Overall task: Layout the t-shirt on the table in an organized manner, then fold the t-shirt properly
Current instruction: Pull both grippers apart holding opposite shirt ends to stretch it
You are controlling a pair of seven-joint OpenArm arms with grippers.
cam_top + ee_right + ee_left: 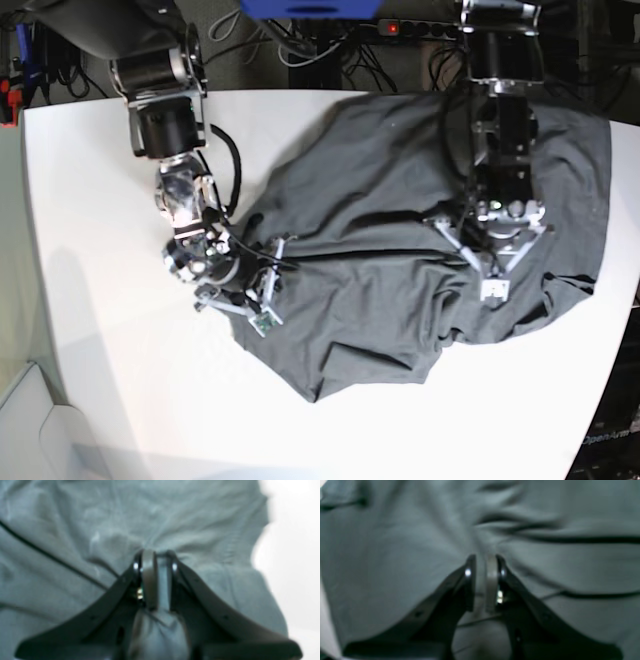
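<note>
One dark charcoal t-shirt (pixel 400 250) lies spread but rumpled across the far half of the white bench (pixel 120 400), its lower edge drooping to a point toward the near side. Both claws are sunk into it. The left claw (pixel 483 557) sits toward the shirt's right part as seen from the base view, its jaws drawn close together with a pinch of cloth caught between them; folds run out sideways from the grip in long dark creases. The right claw (pixel 155 552) bites the shirt's opposite edge, also clamped on a bunched ridge of fabric, with bare bench showing just beyond the hem.

Up close the cloth looks soft and matte, a fine knit, wrinkled into shallow ripples around each grip. The bench is smooth and matte, with a rounded corner. The claws' fingers (pixel 150 580) are glossy black, curved like tongs, with paler pads inside. No print on the shirt can be read from here.
</note>
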